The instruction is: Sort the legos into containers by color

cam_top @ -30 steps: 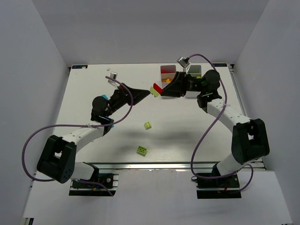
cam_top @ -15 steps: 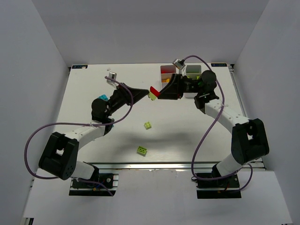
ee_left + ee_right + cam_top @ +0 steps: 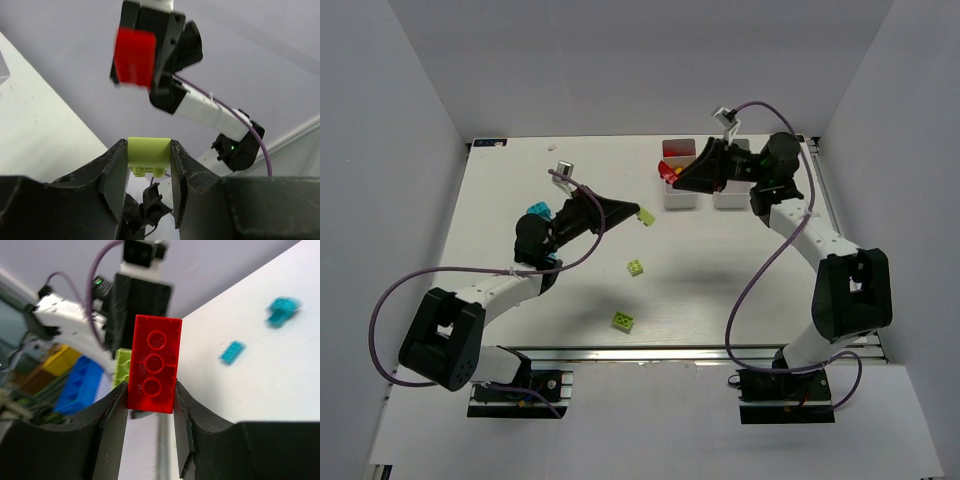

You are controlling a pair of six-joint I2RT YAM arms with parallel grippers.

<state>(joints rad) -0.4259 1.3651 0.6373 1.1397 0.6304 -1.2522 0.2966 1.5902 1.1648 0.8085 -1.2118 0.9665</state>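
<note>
The left gripper (image 3: 148, 159) is squeezed shut on a small lime brick (image 3: 148, 152), with one finger on each flat side. It holds the brick up in the air over the middle of the table (image 3: 520, 170). The right gripper (image 3: 150, 405) is pinched shut on a longer red brick (image 3: 154, 360). It grips the lower end of the brick, up by the edge of a white bin (image 3: 678, 198). A second white bin (image 3: 732, 198) sits just beside that one.

A loose lime brick (image 3: 636, 267) and another loose lime brick (image 3: 622, 320) lie on the table. A cyan brick (image 3: 537, 210) lies near the left arm.

The bricks look light, hard and smooth. They should not bend or break, but they could slip. The best place to pinch is the flat sides near the middle, not the bumps. The red brick is held low, so it might tip.
</note>
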